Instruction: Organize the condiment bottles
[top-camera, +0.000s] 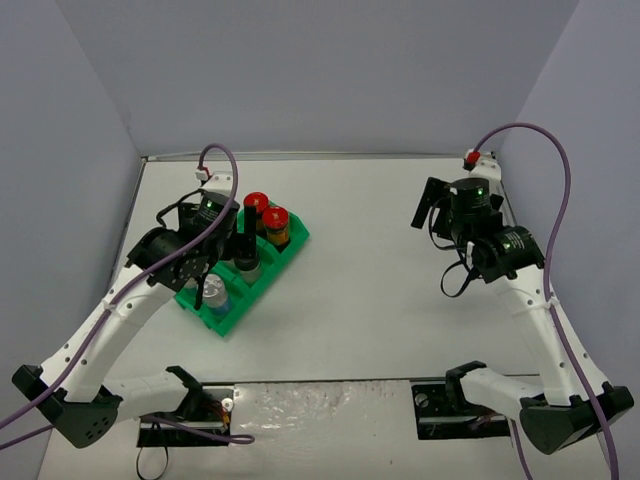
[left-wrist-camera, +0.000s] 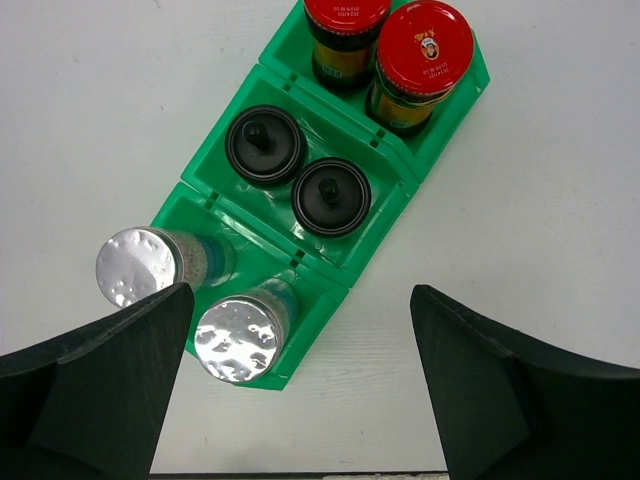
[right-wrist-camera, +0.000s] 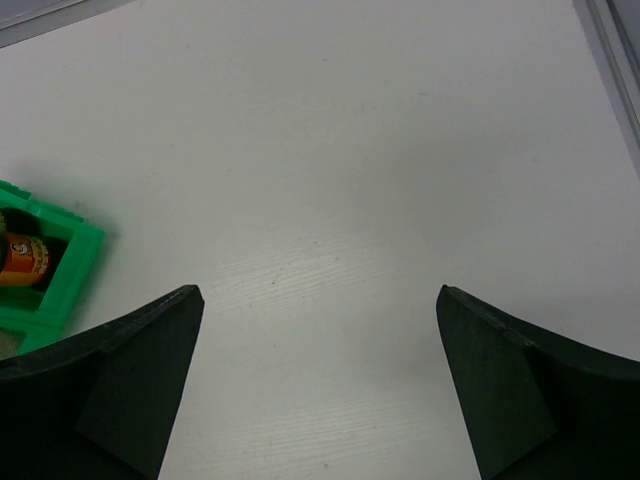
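The green tray (left-wrist-camera: 319, 319) holds all six condiment bottles. Two red-capped jars (left-wrist-camera: 424, 48) stand in its far compartment, two black-capped jars (left-wrist-camera: 331, 195) in the middle one, and two silver-capped jars (left-wrist-camera: 237, 338) in the near one. In the top view the tray (top-camera: 295, 240) sits left of centre. My left gripper (left-wrist-camera: 300, 290) hangs open and empty above the tray's near end, touching no jar; it also shows in the top view (top-camera: 220, 262). My right gripper (right-wrist-camera: 320, 295) is open and empty over bare table at the right (top-camera: 432, 208). A tray corner (right-wrist-camera: 60, 270) shows at that view's left edge.
Grey walls enclose the white table on three sides. A metal rail (right-wrist-camera: 610, 60) runs along the table's right edge. The arm bases and a shiny strip (top-camera: 320, 405) lie along the near edge.
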